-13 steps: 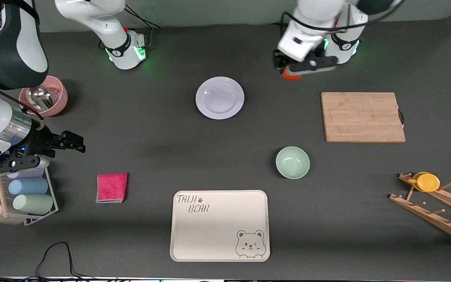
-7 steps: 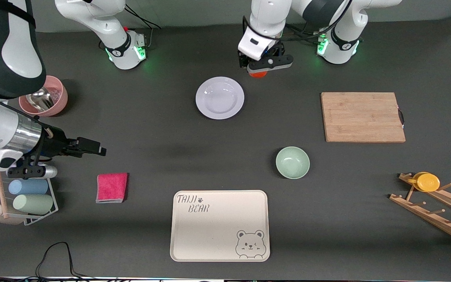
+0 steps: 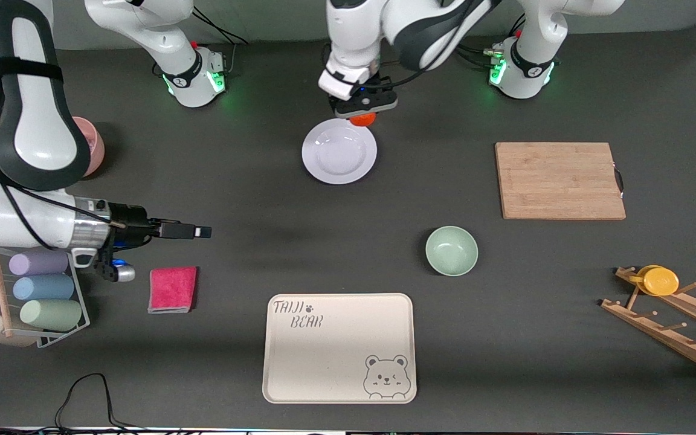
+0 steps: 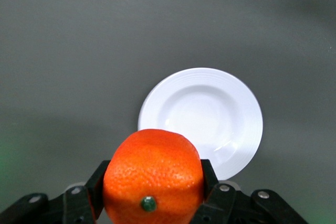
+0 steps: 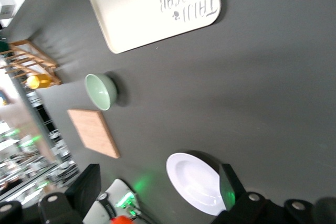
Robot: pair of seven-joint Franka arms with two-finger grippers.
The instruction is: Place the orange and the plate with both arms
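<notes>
A cream bear tray [image 3: 339, 347] is seen nearest the front camera, its long axis running between the two ends of the table, with a pink cloth [image 3: 172, 289] beside it toward the right arm's end. Slightly farther from the camera, the right gripper [image 3: 194, 231] is held level over bare table above that cloth, its fingers [image 3: 186, 230] stretched toward the table's middle and spread wide open. A mint-green bowl [image 3: 451, 250] and a wooden cutting board [image 3: 560, 180] are seen toward the left arm's end. Farther still, the plate [image 3: 339, 150] lies flat on the table, round, shallow and pale lavender-white, with a wide ringed rim and a glossy well. The orange [image 4: 153, 178], bright, round and finely dimpled, is pinched between the jaws of the left gripper [image 3: 364, 107] over the plate's edge farthest from the camera, its small green stem button turned toward the left wrist camera.
</notes>
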